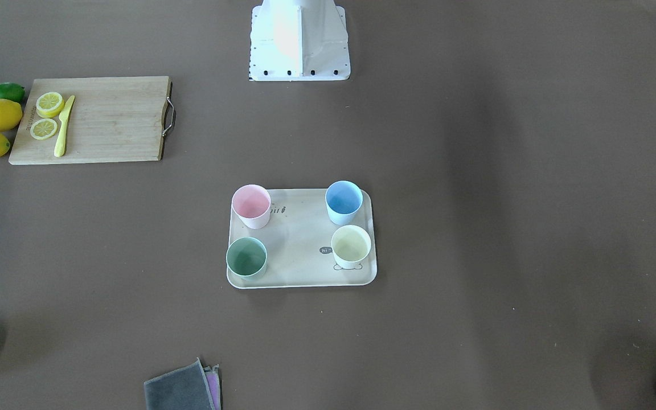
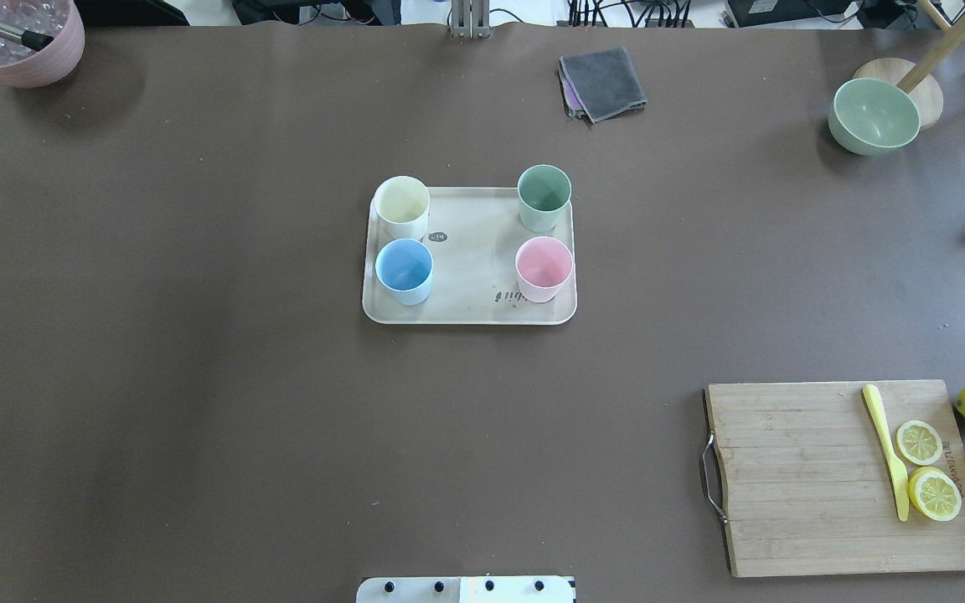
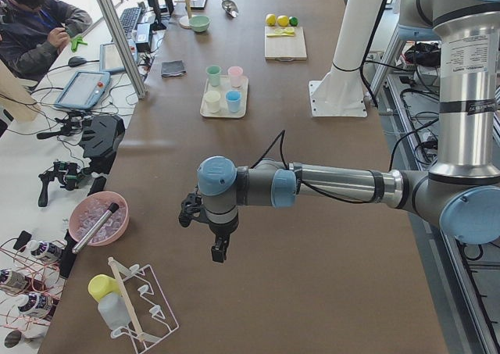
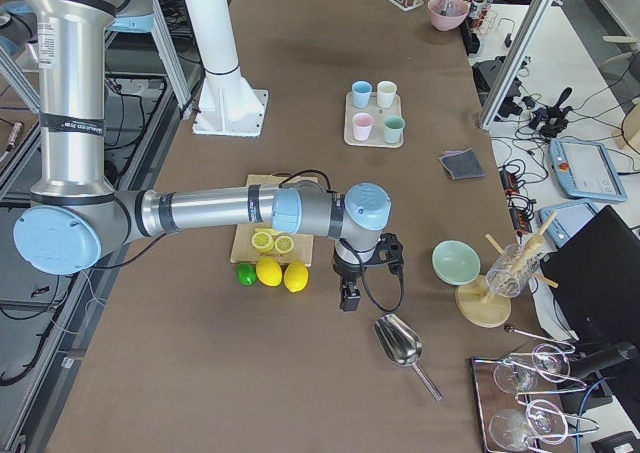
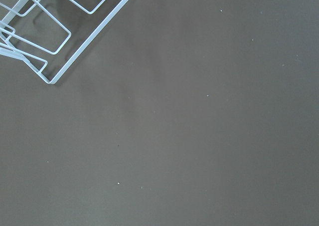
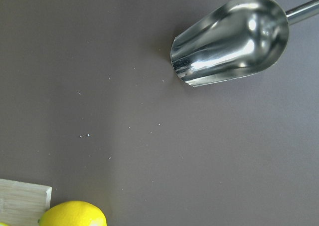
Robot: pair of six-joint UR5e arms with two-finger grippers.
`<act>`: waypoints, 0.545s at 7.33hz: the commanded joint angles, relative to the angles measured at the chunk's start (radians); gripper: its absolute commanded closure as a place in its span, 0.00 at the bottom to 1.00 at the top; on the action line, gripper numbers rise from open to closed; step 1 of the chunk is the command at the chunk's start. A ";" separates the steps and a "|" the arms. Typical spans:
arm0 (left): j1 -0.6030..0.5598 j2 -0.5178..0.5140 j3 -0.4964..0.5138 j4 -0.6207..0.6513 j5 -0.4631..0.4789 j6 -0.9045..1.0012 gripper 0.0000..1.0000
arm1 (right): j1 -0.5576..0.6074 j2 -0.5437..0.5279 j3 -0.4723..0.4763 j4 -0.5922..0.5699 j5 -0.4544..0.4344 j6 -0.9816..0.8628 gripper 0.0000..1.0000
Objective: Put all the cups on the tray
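Observation:
The beige tray (image 2: 470,280) lies at the table's middle. Four cups stand upright on it, one near each corner: cream-yellow (image 2: 401,207), sage green (image 2: 544,196), light blue (image 2: 404,270) and pink (image 2: 544,267). The front-facing view shows the same tray (image 1: 299,250) with pink (image 1: 251,205), blue (image 1: 344,201), cream (image 1: 351,246) and green (image 1: 246,257). My left gripper (image 3: 219,252) hangs over bare table far from the tray, near the table's left end. My right gripper (image 4: 348,298) hangs beside the lemons at the right end. I cannot tell whether either is open or shut.
A wooden cutting board (image 2: 843,477) with lemon slices and a yellow knife (image 2: 886,452) lies at the right, whole lemons beside it. A grey cloth (image 2: 602,82), a green bowl (image 2: 873,115) and a mauve container (image 2: 18,38) sit at the far edge. A metal scoop (image 6: 229,39) and a wire rack (image 5: 45,31) lie near the wrists.

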 commanded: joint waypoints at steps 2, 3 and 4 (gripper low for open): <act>0.001 0.001 -0.011 0.000 0.001 0.001 0.03 | 0.000 0.001 0.001 0.002 0.003 0.000 0.00; 0.001 0.001 -0.011 0.000 0.001 0.001 0.02 | 0.000 0.001 0.001 0.002 0.003 0.000 0.00; 0.001 0.001 -0.011 0.000 0.001 0.001 0.03 | 0.000 0.001 -0.003 0.015 0.003 0.000 0.00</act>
